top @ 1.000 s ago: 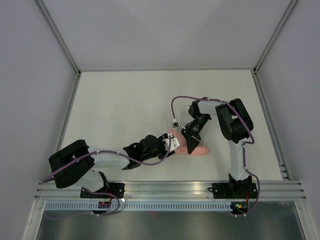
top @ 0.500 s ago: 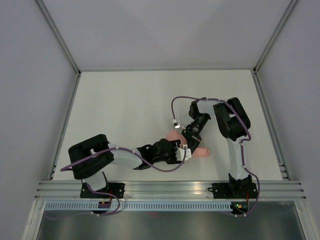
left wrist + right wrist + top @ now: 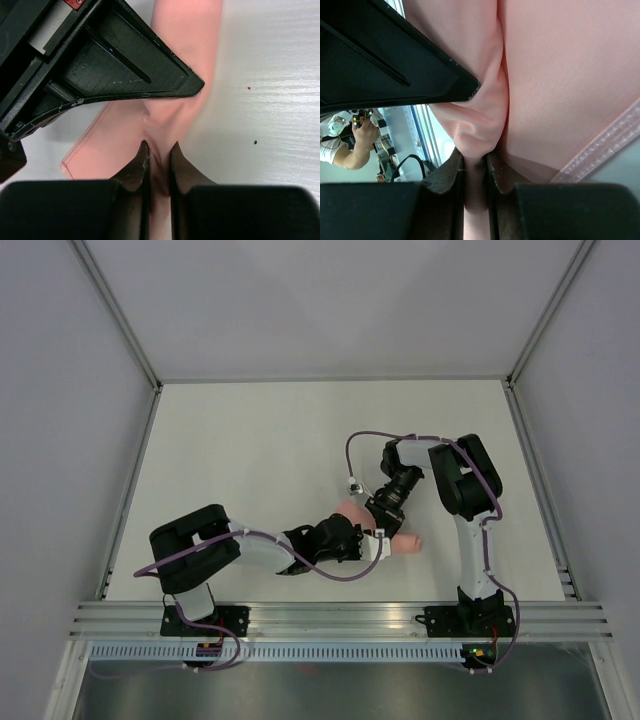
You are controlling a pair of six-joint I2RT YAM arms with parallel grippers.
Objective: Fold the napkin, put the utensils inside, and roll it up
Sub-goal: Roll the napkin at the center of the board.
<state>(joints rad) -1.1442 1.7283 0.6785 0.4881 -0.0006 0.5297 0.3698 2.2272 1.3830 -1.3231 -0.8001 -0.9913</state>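
Pink napkin (image 3: 407,543) held by both pairs of jaws on the white counter (image 3: 250,460).
The napkin is bunched near the front edge of the counter, between the two arms. One fold is pinched between the closed left jaws, and another fold is clamped in the closed right jaws. Both pairs of jaws are seen close together over the cloth.

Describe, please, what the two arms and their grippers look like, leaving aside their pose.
Both the left arm and right arm have bulky black joint housings joined by white links, with a purple cable running along each. The left gripper and right gripper have matte black, tapering fingers, slightly scuffed.
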